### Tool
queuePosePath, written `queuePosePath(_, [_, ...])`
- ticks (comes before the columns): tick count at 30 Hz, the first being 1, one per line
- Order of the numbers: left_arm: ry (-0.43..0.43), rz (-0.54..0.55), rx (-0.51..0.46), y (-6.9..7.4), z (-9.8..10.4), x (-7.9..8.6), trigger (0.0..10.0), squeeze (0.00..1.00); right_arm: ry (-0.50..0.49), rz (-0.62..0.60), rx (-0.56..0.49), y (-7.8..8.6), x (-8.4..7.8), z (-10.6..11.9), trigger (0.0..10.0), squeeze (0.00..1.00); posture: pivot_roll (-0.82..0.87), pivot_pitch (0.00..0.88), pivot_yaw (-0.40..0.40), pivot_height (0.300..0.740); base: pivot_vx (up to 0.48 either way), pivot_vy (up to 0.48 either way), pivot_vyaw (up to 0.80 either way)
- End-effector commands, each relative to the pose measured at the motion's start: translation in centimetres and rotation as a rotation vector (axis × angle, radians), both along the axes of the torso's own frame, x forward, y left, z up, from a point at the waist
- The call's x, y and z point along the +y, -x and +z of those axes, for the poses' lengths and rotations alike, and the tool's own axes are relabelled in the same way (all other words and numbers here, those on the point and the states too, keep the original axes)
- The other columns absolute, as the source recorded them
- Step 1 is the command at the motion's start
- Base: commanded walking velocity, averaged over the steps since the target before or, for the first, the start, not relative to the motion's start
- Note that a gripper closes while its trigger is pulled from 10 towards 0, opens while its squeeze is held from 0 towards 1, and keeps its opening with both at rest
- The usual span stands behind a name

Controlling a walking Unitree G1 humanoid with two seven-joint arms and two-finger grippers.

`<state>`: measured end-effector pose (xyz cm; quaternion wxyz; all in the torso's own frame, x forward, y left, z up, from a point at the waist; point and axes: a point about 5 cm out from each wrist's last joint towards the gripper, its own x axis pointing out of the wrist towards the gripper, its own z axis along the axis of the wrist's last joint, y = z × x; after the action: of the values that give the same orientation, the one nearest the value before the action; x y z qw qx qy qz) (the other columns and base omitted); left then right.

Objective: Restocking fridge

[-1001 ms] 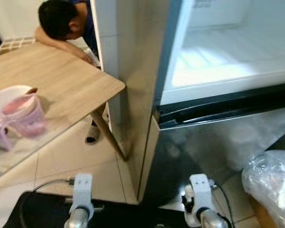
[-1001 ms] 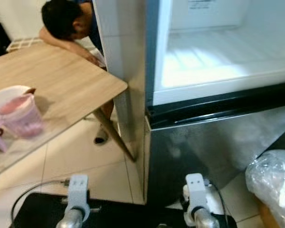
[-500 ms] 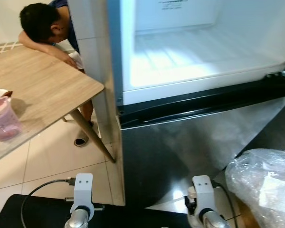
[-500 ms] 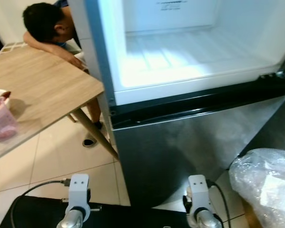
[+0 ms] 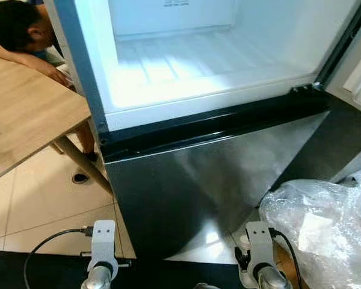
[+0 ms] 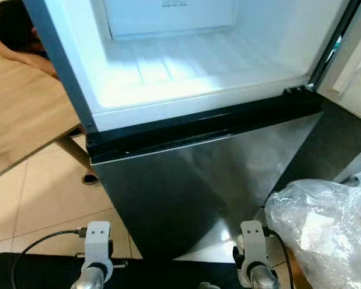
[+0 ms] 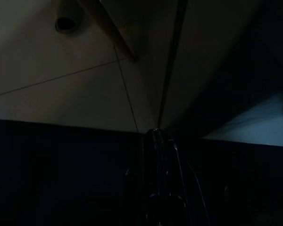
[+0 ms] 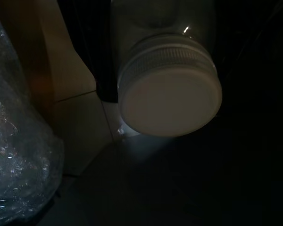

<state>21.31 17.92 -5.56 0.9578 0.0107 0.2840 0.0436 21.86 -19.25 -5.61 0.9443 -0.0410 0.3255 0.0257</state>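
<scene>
The fridge point(image 5: 186, 180) stands right in front of me. Its upper compartment point(image 5: 192, 54) is open, lit, white and bare inside, while the steel lower door is closed. My right gripper point(image 8: 170, 94) hangs low and is shut on a clear jar with a white screw lid point(image 8: 170, 101); one black finger point(image 8: 101, 70) lies along the jar's side. In the dark left wrist view my left gripper point(image 7: 156, 136) is shut with nothing in it, pointing at the tiled floor by the fridge's corner. Both silver forearms point(image 5: 102, 253) show at the bottom of the eye views.
A crinkled clear plastic bag point(image 5: 322, 220) lies on the floor at the lower right. The open upper door point(image 5: 358, 66) juts out on the right. A wooden table point(image 5: 24, 120) stands on the left, where a person point(image 5: 15, 27) leans with the head down.
The camera has swung right and towards the fridge, so the table and the pink pitcher have slid off to the left. Both arms hang as before.
</scene>
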Motion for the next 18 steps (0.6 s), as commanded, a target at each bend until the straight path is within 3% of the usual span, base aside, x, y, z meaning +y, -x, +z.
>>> queuePosePath(1, [-0.005, 0.019, 0.027, 0.8, -0.5, 0.4, 10.0, 0.00, -0.024, -0.004, -0.020, 0.0, 0.1, 0.1, 10.0, 0.00, -0.12, 0.116, -0.017, 0.740, 0.000, 0.000, 0.00])
queuePosePath(4, [-0.005, 0.019, 0.026, 0.8, -0.5, 0.4, 10.0, 0.00, -0.060, -0.008, -0.046, -0.4, 0.0, 0.4, 10.0, 0.00, -0.12, 0.117, -0.014, 0.740, 0.000, 0.000, 0.00])
queuePosePath(7, [-0.006, 0.016, 0.020, 0.9, -0.4, 0.5, 10.0, 0.00, -0.249, 0.014, -0.099, -1.3, 0.8, 1.2, 10.0, 0.00, -0.12, 0.117, -0.012, 0.740, 0.000, 0.000, 0.00])
queuePosePath(8, [-0.006, 0.016, 0.020, 0.9, -0.4, 0.5, 10.0, 0.00, -0.249, 0.014, -0.099, -1.3, 0.8, 1.2, 10.0, 0.00, -0.12, 0.117, -0.012, 0.740, 0.000, 0.000, 0.00])
queuePosePath(9, [-0.007, 0.014, 0.018, 0.9, -0.4, 0.6, 10.0, 0.00, -0.325, 0.049, -0.117, -1.6, 1.3, 1.6, 10.0, 0.00, -0.12, 0.117, -0.010, 0.740, 0.000, 0.000, 0.00])
queuePosePath(10, [-0.016, -0.010, 0.005, 0.7, -0.3, 0.6, 10.0, 0.00, -0.532, 0.178, -0.163, -2.3, 2.5, 2.8, 10.0, 0.00, -0.12, 0.118, -0.006, 0.740, 0.000, 0.000, 0.00])
queuePosePath(11, [-0.016, -0.010, 0.005, 0.7, -0.3, 0.6, 10.0, 0.00, -0.532, 0.178, -0.163, -2.3, 2.5, 2.8, 10.0, 0.00, -0.12, 0.118, -0.006, 0.740, 0.000, 0.000, 0.00])
queuePosePath(13, [-0.030, -0.062, -0.024, 0.4, 0.1, 0.6, 10.0, 0.00, -0.717, 0.321, -0.238, -3.2, 3.0, 5.0, 10.0, 0.00, -0.12, 0.119, -0.002, 0.740, 0.000, 0.000, 0.00])
queuePosePath(17, [-0.044, -0.110, -0.056, 0.2, 0.5, 0.6, 10.0, 0.00, -0.800, 0.447, -0.287, -3.8, 3.0, 7.3, 10.0, 0.00, -0.13, 0.121, 0.003, 0.740, 0.000, 0.000, 0.00])
queuePosePath(18, [-0.047, -0.128, -0.075, 0.1, 0.7, 0.7, 10.0, 0.00, -0.836, 0.536, -0.309, -4.0, 3.0, 9.0, 10.0, 0.00, -0.13, 0.122, 0.004, 0.740, 0.000, 0.000, 0.00])
